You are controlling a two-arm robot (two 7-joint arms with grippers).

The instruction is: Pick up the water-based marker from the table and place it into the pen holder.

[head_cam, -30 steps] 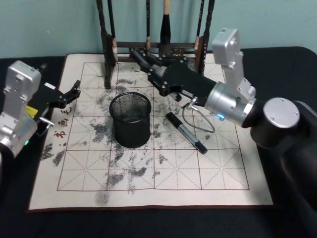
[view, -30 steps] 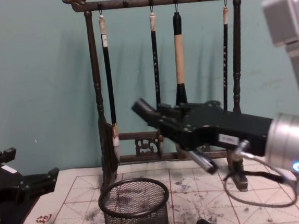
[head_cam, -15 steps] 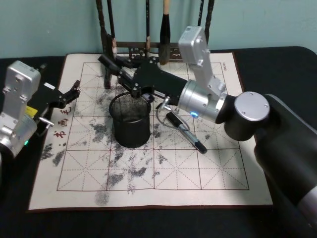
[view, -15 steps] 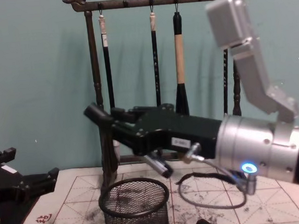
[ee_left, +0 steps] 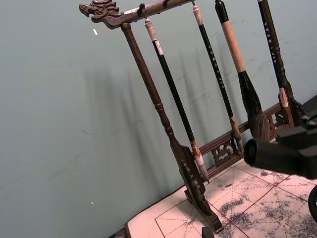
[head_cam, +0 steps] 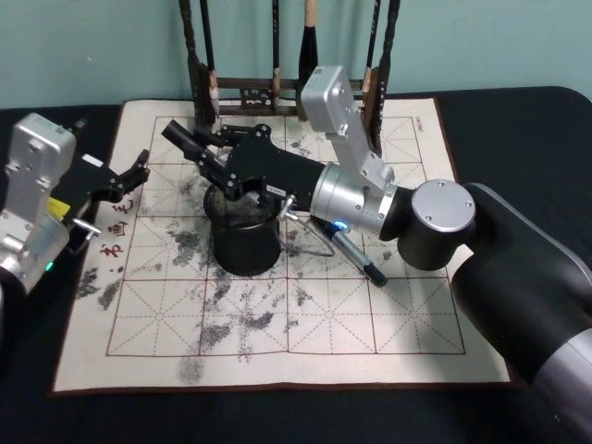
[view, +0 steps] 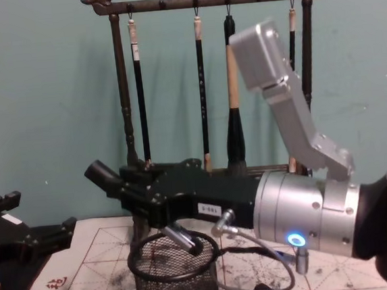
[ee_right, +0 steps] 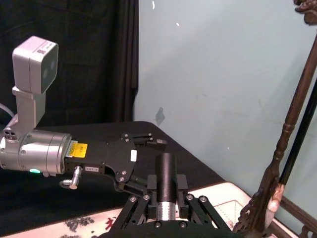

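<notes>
Clamping the water-based marker (head_cam: 176,138) in the right gripper (head_cam: 207,154), straight above the pen holder (head_cam: 245,252); left gripper (head_cam: 130,177) parked far aside, splayed (head view). Dipping the tilted marker's lower end below the gripper, at the pen holder's mouth (chest view).

Wire-mesh pen holder (head_cam: 242,250); matt plastic marker (ee_right: 166,171); dark wooden brush rack (view: 122,90); paper sheet (head_cam: 370,324)

Right gripper (head_cam: 202,155) with held marker (head_cam: 178,136) hangs over pen holder (head_cam: 242,250) mouth, brush rack (head_cam: 199,83) close behind, loose marker (head_cam: 356,257) just right; front of mat (head_cam: 324,324) open.
</notes>
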